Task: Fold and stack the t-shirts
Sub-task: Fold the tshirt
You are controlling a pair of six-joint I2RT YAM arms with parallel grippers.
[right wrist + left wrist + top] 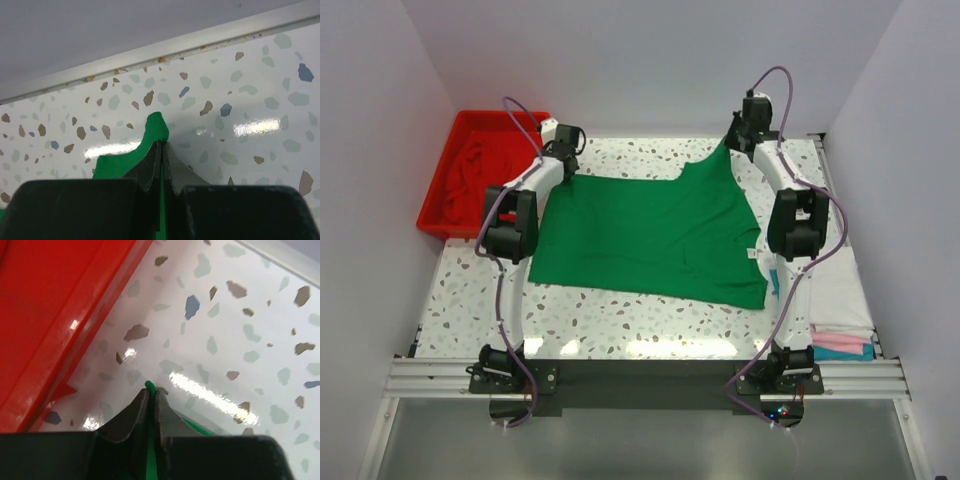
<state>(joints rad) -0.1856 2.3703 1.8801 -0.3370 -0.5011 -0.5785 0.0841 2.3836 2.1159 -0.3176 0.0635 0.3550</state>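
**Green shirt pinched at both far corners, far-side fold not yet made**

We see the green t-shirt (655, 235) lying partly folded in the middle of the table (620, 320). Its far right corner is raised off the surface. The left gripper (565, 158) is clenched on the shirt's far left corner, and the right gripper (746, 135) is clenched on the raised far right corner.

We judge the task partly done. A white t-shirt (840, 290) lies folded at the near right, on top of a pink t-shirt (840, 342) and a teal t-shirt (855, 353). The green one has only its near side folded in so far. A dark red t-shirt (480, 165) lies crumpled in the red tray (432, 218) at the far left, waiting its turn.

The top view gives us the layout, but it hides the fingertips. The wrist views fill that in, each showing a sliver of green cloth squeezed between closed jaws. The left wrist view also shows the tray's wall close beside the left gripper. The stack appears in neither wrist view.
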